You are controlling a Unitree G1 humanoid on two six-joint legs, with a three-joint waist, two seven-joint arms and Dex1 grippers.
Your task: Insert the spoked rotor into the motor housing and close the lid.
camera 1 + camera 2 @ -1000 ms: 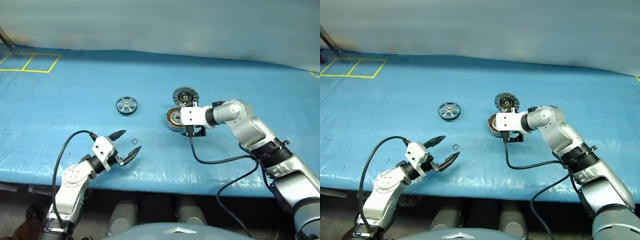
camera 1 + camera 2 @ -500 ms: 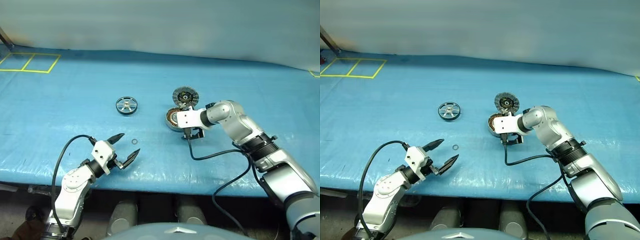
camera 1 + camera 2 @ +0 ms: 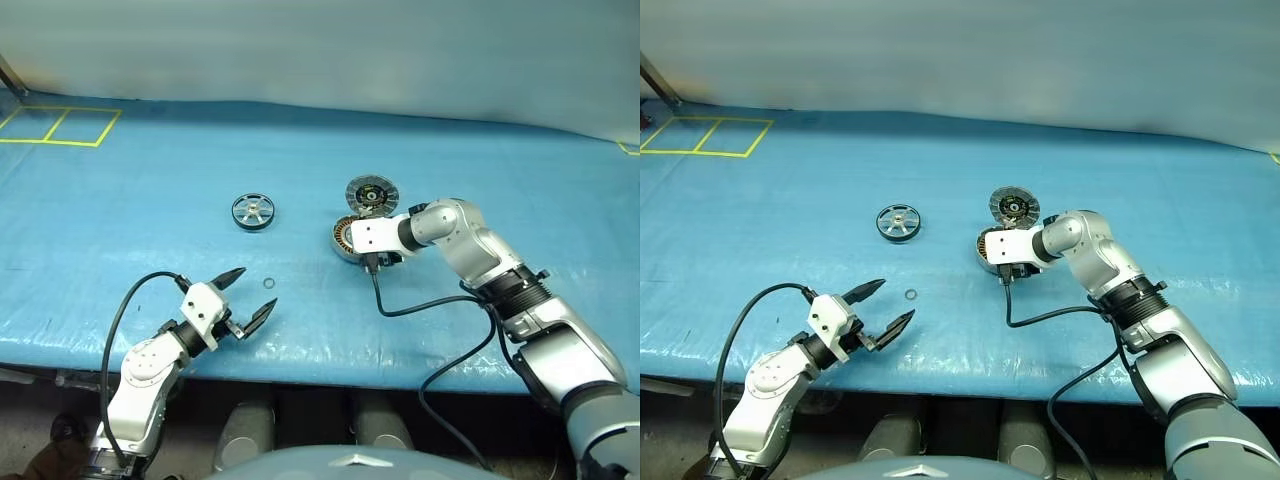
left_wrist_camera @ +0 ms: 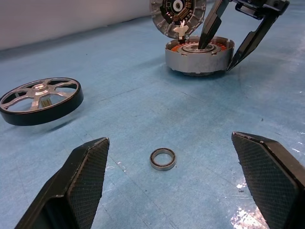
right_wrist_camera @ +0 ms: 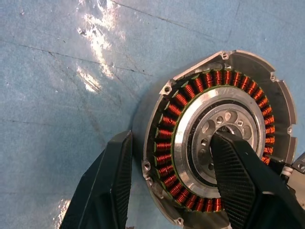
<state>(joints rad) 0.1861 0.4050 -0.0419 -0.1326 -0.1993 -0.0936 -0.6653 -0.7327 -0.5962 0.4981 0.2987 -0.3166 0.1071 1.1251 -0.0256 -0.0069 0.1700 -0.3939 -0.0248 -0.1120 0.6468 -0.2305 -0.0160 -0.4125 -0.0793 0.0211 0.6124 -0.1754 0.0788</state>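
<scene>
Surface: blue sheet (image 3: 150, 190) covers the table; every part lies on it.
Motor housing: silver cup with copper windings (image 5: 214, 143), the landmark here; it sits flat on the sheet with its lid (image 3: 371, 192) standing up on the hinge at its far edge, dark radial face toward the robot.
Right gripper: (image 4: 224, 40) straddles the housing wall, one finger down inside near the hub, the other outside the rim.
Right claw state: partly closed around the wall, narrower than a second ago, when the fingers stood wide above the cup. From the right wrist view the outer finger is just beside the rim; I cannot tell whether either pad presses yet.
What changed: the right arm has come down over the housing and its jaws have begun to pinch. Nothing else on the sheet has shifted.
Meaning: this reads as steadying the housing before the insert, not the insert itself.
Spoked rotor: (image 3: 253, 211) lies flat, well to the left of the housing, untouched, spokes up.
Small ring: (image 4: 163, 159) a loose metal ring sits nearer the robot than the housing, to its left.
Left gripper: (image 3: 872, 310) hovers near that small ring, well apart from the housing, fingers spread fully and holding nothing.
Progress: early; the rotor is not yet picked up and the lid stays open.
</scene>
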